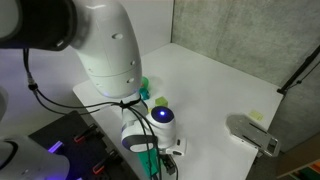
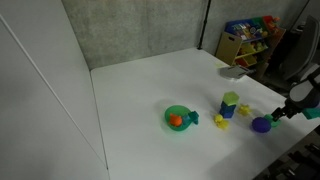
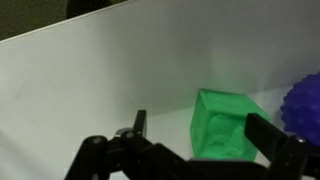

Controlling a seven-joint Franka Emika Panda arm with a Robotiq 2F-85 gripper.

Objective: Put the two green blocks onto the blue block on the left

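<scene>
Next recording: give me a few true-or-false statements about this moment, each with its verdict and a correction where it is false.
1. In the wrist view, a green block lies between the fingers of the pincer. True.
2. The green bowl is empty. False: an orange thing lies in it.
3. The pincer is fully shut. False: its fingers stand apart, one on each side of the green block.
4. A dark blue-purple ball lies close beside the green block. True: it shows at the edge of the wrist view.
</scene>
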